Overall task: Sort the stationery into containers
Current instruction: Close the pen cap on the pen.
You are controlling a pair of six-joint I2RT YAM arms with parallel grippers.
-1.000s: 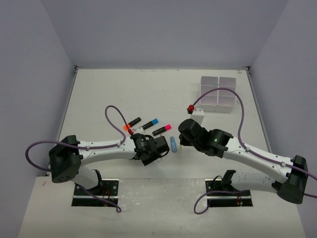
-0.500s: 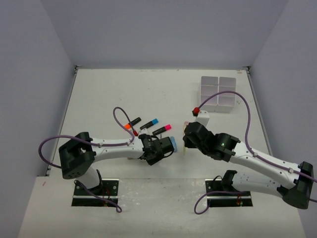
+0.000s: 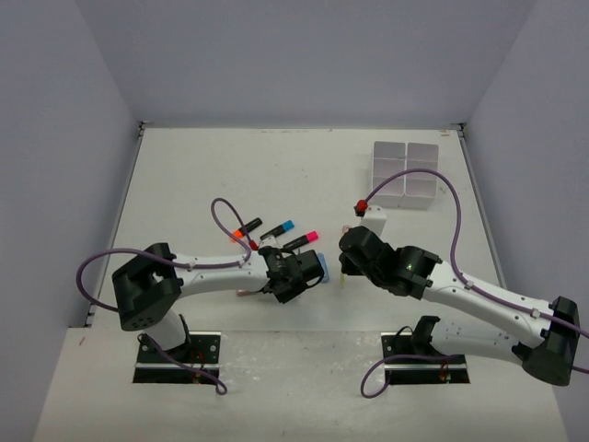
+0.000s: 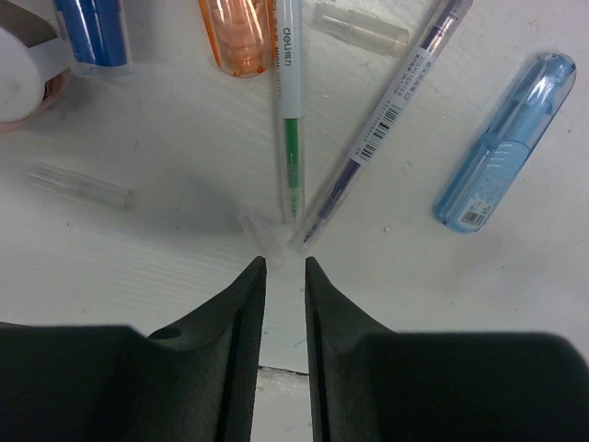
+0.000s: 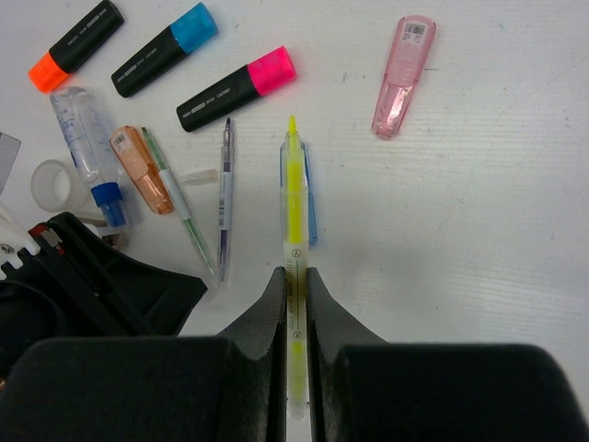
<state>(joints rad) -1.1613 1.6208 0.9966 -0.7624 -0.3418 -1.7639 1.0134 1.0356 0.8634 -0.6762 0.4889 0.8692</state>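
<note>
One slim, clear-barrelled yellow pen [image 5: 294, 184]

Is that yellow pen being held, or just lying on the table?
Held: the right gripper is shut on the yellow pen, pinching its barrel.

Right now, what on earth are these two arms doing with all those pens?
They are handling stationery in the middle of the table. The right tool is clamped on a yellow pen. The left tool hangs low over the pile, its jaws a narrow gap apart with nothing between them, just short of a clear cap and the tips of a green pen and a purple pen. The highlighters lie on the table.
</note>
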